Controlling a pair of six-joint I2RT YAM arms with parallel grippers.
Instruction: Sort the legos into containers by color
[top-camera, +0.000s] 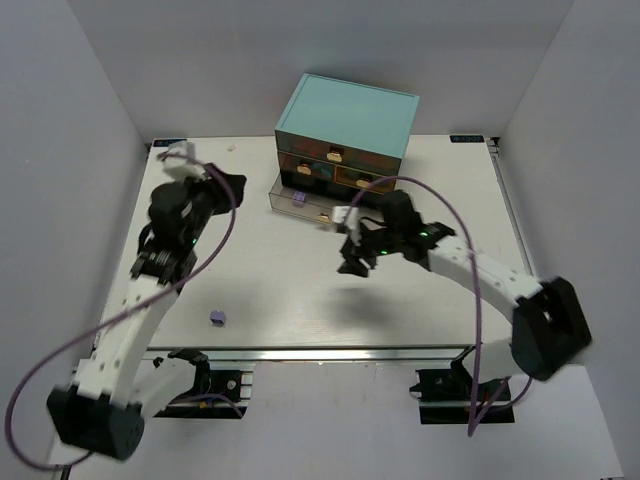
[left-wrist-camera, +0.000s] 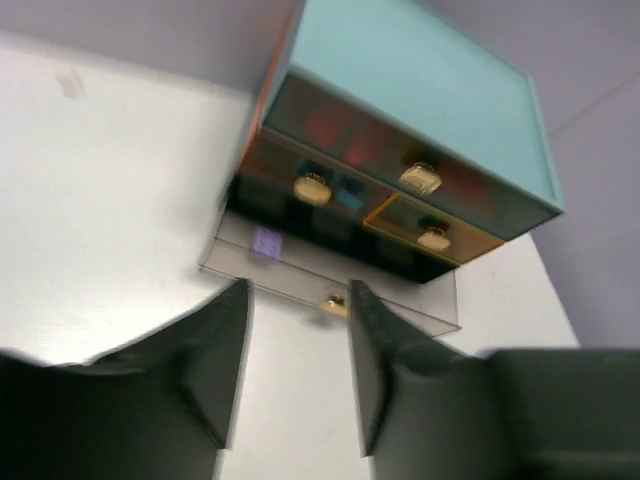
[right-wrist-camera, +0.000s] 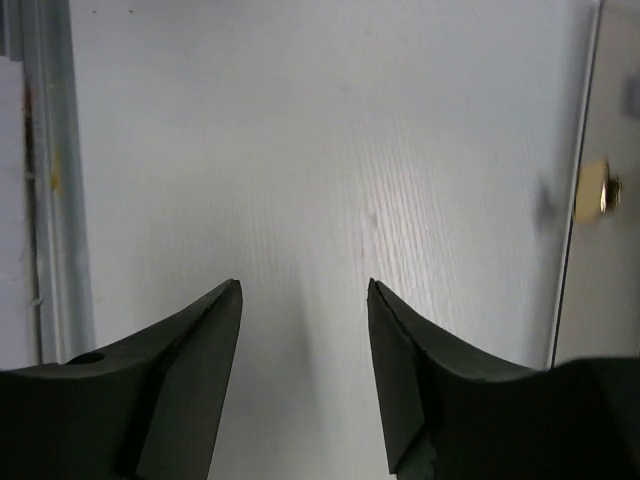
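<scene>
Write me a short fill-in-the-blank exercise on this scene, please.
The loose lego on the table is ____. The pulled-out drawer of the cabinet holds ____ brick. The left hand and the right hand each grip ____.
Missing words: lavender; one; nothing.

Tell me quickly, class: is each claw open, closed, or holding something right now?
Left claw: open, holding nothing.
Right claw: open, holding nothing.

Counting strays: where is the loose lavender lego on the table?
In the top view, the lavender lego lies near the table's front edge, just right of the left arm, far from the teal cabinet.
</scene>
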